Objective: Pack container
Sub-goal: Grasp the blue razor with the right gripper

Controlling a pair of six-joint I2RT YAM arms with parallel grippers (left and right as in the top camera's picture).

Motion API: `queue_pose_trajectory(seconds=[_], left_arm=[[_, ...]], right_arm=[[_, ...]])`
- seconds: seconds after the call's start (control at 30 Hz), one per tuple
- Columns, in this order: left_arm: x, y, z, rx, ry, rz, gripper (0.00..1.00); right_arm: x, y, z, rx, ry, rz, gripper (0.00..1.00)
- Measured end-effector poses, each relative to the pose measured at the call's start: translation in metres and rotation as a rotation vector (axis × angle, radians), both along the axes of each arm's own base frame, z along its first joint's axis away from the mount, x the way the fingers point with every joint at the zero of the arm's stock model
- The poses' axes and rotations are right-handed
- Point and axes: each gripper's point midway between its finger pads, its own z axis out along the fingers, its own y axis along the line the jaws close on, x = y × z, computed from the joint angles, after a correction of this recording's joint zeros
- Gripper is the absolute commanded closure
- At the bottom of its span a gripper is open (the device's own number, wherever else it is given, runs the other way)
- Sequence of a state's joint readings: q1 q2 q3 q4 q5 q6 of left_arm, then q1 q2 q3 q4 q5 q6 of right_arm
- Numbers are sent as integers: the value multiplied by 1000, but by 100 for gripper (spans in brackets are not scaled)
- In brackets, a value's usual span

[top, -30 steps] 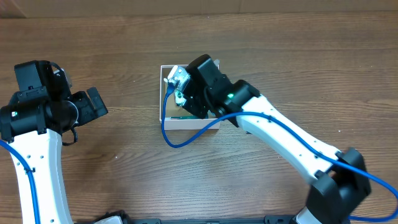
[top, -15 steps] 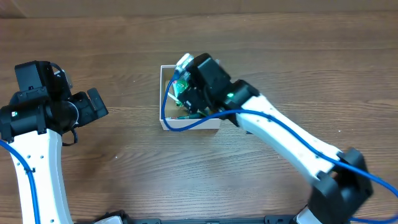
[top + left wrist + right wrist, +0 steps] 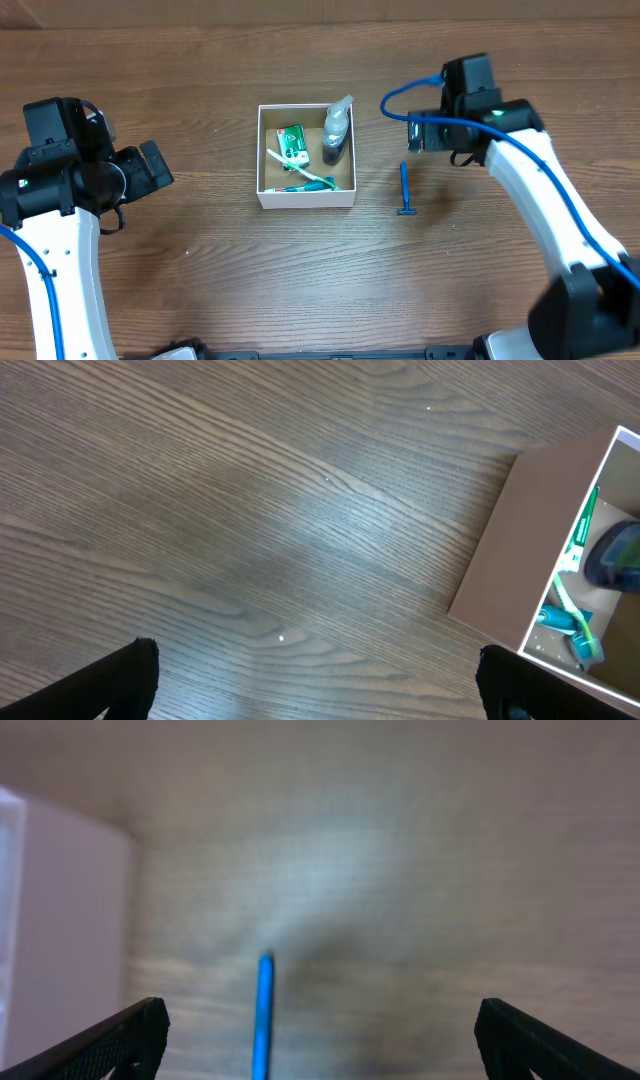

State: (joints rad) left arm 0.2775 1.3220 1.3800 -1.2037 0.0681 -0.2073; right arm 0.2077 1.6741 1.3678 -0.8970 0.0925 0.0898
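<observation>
The right fingers [image 3: 118, 1040] have left the container [image 3: 305, 198], released, nothing between them. Left fingers [image 3: 108, 682] gape empty.

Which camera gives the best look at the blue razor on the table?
The overhead view: the whole blue razor lies in focus, just right of the container. The right wrist view shows only a blurred stretch of its handle, cut off at the bottom edge. The left wrist view misses it.
</observation>
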Motion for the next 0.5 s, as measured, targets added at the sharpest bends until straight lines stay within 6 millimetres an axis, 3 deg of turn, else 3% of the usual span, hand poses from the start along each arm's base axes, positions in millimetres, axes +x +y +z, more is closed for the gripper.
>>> queue_pose_trajectory(seconds=[0.03,0.17,0.3,0.5], left_arm=[[0,0,0,0,0,-1,0],[0,0,0,0,0,-1,0],[0,0,0,0,0,0,0],[1,0,0,1,-3,0,0]], right_arm=[[-8,1,-32,2,92,0,0],[-22,4,-86,-3,244,-3,0],[-31,7,-114,14,312,-8,0],[-39,9,-134,18,369,-12,2]])
